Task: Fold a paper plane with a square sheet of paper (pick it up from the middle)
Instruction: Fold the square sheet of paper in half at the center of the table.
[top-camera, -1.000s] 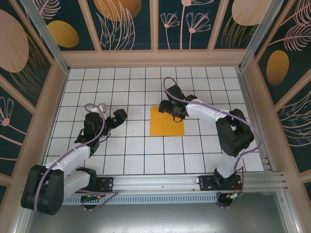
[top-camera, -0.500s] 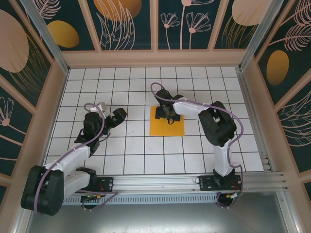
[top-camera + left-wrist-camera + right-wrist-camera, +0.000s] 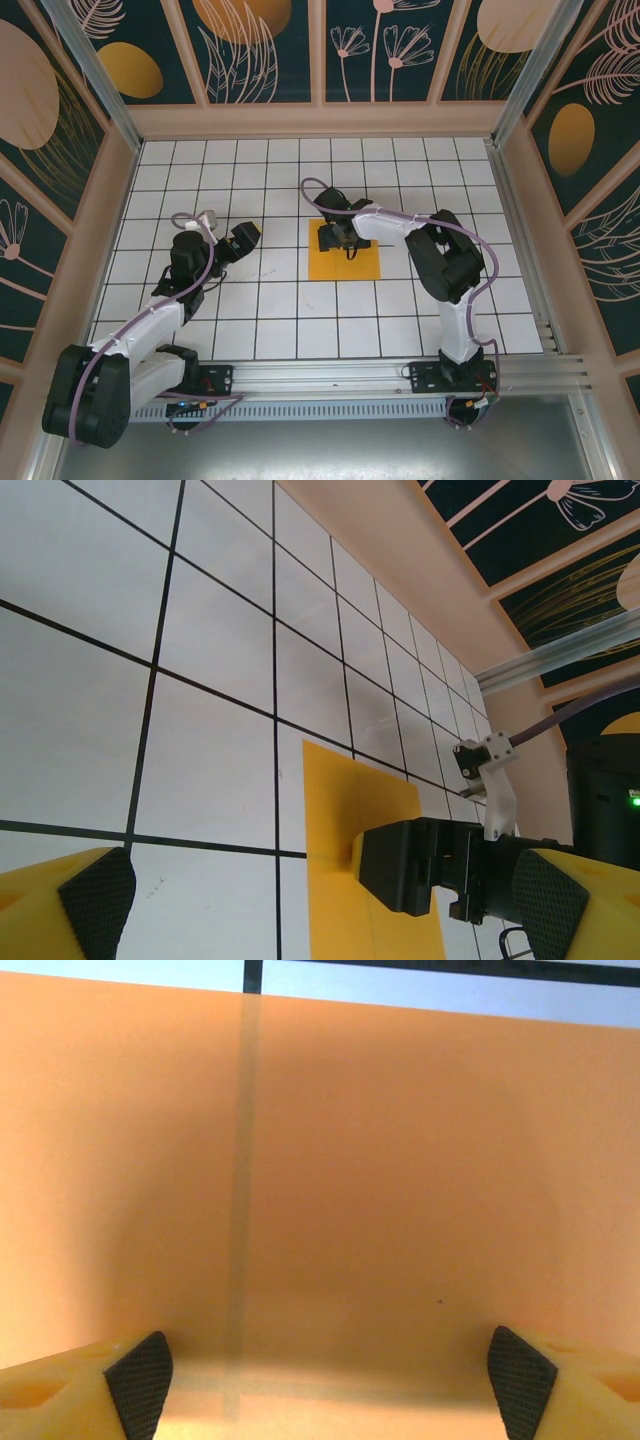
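two pairs of jaws: spread wide, holding nothing;
right gripper (image 3: 334, 238): low over the sheet's 11 o'clock part;
square sheet of paper (image 3: 356, 268): flat on the table (image 3: 270, 310), at 3 o'clock from left gripper (image 3: 244, 238)

**A boxed-in robot test cell, lab style**

A left arm (image 3: 150, 322) and a right arm (image 3: 452, 262) are bolted to a metal rail (image 3: 330, 372) at the near edge of a white table (image 3: 270, 330) ruled in a black grid. Printed flower-pattern walls (image 3: 270, 50) box it in, with metal posts (image 3: 95, 72) at the corners.
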